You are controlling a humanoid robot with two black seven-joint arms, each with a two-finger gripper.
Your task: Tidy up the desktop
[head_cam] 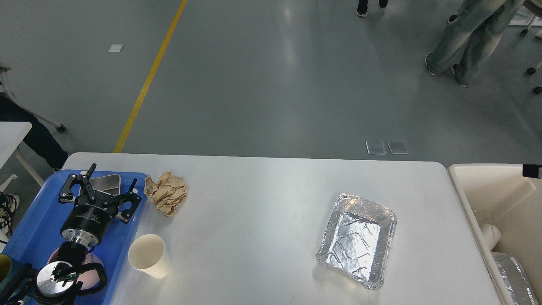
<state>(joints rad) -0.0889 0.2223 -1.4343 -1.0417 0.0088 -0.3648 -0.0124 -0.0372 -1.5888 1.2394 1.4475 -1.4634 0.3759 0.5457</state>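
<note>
The white desktop (pixel 262 203) holds a crumpled brown paper ball (pixel 166 194), a white paper cup (pixel 149 255) and an empty foil tray (pixel 358 239). My left gripper (pixel 112 176) is open and empty. It hovers over the far end of the blue tray (pixel 29 228), above a flat metal piece (pixel 106 182) and just left of the paper ball. Of my right gripper, only a small black tip (pixel 532 170) shows at the right edge, over the beige bin (pixel 465 199). Its fingers cannot be told apart.
The beige bin stands off the desktop's right end and holds a white cup (pixel 490 235) and crumpled foil (pixel 514 275). A pink round thing (pixel 95 271) lies in the blue tray under my left arm. People's legs (pixel 465 38) stand on the grey floor beyond.
</note>
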